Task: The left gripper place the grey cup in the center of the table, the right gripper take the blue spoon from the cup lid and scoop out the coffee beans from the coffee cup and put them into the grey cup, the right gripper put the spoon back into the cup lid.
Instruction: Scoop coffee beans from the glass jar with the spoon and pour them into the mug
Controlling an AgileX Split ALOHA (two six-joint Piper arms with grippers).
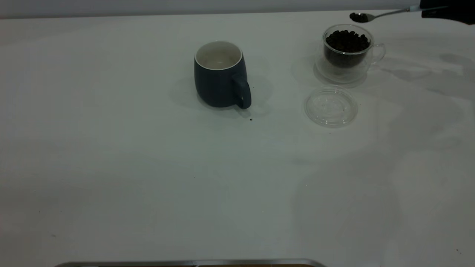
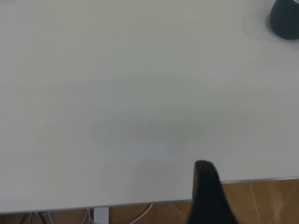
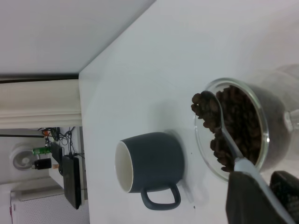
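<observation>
The grey cup [image 1: 219,76] stands upright and empty near the middle of the table [image 1: 148,167], handle toward the front; it also shows in the right wrist view [image 3: 154,161] and at the edge of the left wrist view [image 2: 285,21]. The coffee cup [image 1: 347,50] at the back right is full of coffee beans [image 1: 347,40]. My right gripper [image 1: 445,11] is shut on the blue spoon [image 1: 386,15] and holds it level above and just behind the coffee cup, with beans in its bowl [image 3: 205,107]. The cup lid [image 1: 330,106] lies empty in front of the coffee cup. My left gripper [image 2: 208,191] hangs by the table's edge.
A dark speck [image 1: 251,119] lies on the table just in front of the grey cup's handle. The table's edge and a wooden floor [image 2: 261,200] show in the left wrist view. A metal strip [image 1: 185,263] runs along the front edge.
</observation>
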